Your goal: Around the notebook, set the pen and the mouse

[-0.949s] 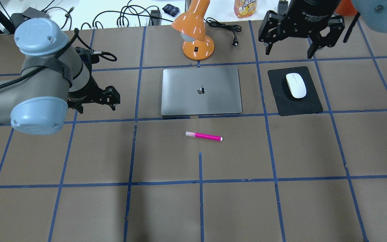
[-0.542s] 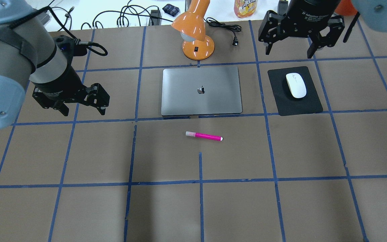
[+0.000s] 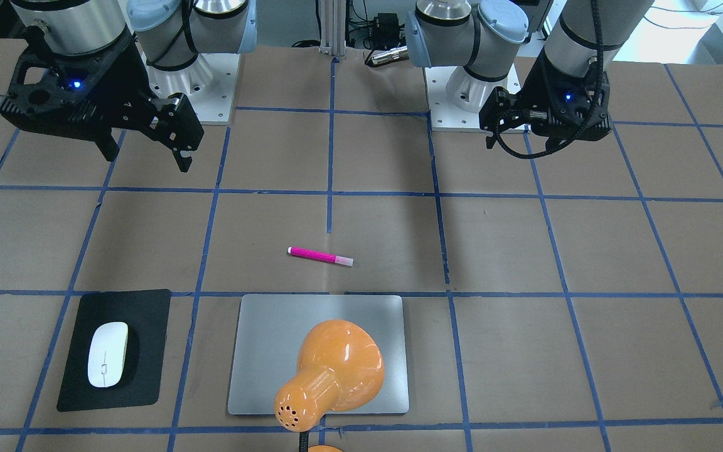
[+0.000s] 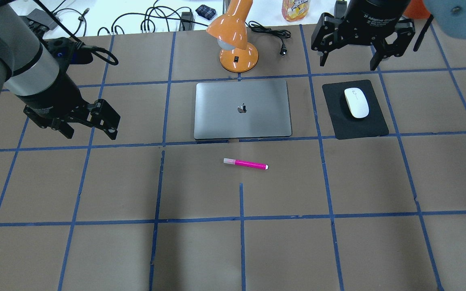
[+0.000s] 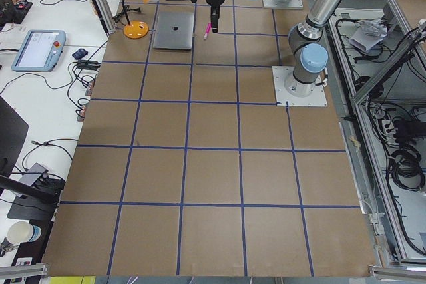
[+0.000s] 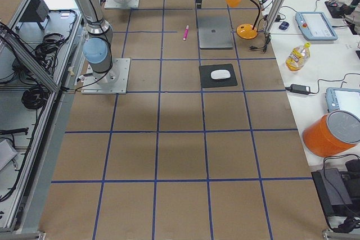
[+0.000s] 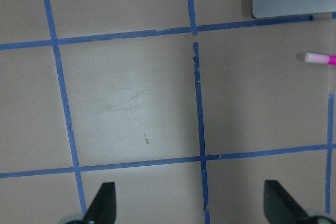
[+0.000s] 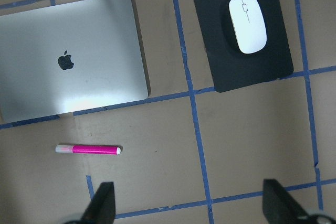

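L gripper [image 4: 90, 131]: fingers spread wide, nothing btwn them. It hangs over bare table [image 4: 338, 242], off the notebook's left side and well apart from it. Its wrist cam looks straight down on brown surface and blue tape lines [image 4: 242, 218], w/ one corner of the notebook at top right and the pen's pale cap end at the right edge.

R gripper [image 4: 348, 60]: also wide open, empty, raised off the table. In the overhead view it sits past the far edge of the black mouse pad [image 4: 372, 127]. Its wrist cam takes in notebook, pen, pad and mouse all at once.

Pen [image 4: 246, 163]: magenta, lies flat on the table just on the robot's side of the notebook [image 4: 257, 117], not touching it, approx parallel to its near edge, pale cap twd robot's left.

Notebook: closed silver laptop, apple logo on lid, flat on the table.

Mouse [image 4: 356, 102]: white, sits on the mouse pad, to the robot's right of the notebook, apart from it.

Orange desk lamp [image 4: 235, 36] stands just beyond the notebook's far edge; in the front cam its shade covers part of the lid.
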`<state>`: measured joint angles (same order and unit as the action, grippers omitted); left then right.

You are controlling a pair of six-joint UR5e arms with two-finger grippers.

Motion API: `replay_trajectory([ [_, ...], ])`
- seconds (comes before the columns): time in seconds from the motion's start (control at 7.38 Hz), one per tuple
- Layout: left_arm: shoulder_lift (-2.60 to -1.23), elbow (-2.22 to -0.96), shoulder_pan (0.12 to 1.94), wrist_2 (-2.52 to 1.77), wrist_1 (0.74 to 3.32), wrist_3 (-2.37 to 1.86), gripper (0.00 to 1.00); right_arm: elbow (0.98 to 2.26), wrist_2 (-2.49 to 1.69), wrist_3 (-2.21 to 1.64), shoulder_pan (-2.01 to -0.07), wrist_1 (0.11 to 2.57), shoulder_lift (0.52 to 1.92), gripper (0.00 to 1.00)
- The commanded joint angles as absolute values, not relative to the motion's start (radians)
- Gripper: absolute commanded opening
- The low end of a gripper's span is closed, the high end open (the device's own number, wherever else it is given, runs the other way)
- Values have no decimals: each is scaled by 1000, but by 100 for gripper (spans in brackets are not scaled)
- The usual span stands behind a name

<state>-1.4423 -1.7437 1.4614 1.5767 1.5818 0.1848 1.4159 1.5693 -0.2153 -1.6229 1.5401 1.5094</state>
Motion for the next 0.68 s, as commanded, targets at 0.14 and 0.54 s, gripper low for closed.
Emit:
replay_trajectory([
  [0.14, -1445, -1717, 1465, 1599, 1589, 158, 100, 1416, 1569, -213, -1623, 1539, 1509, 100],
  [0.54, -1463, -1712, 1492, 1594, 1589, 88, 100, 1416, 1569, -213, -1623, 1539, 1509, 100],
])
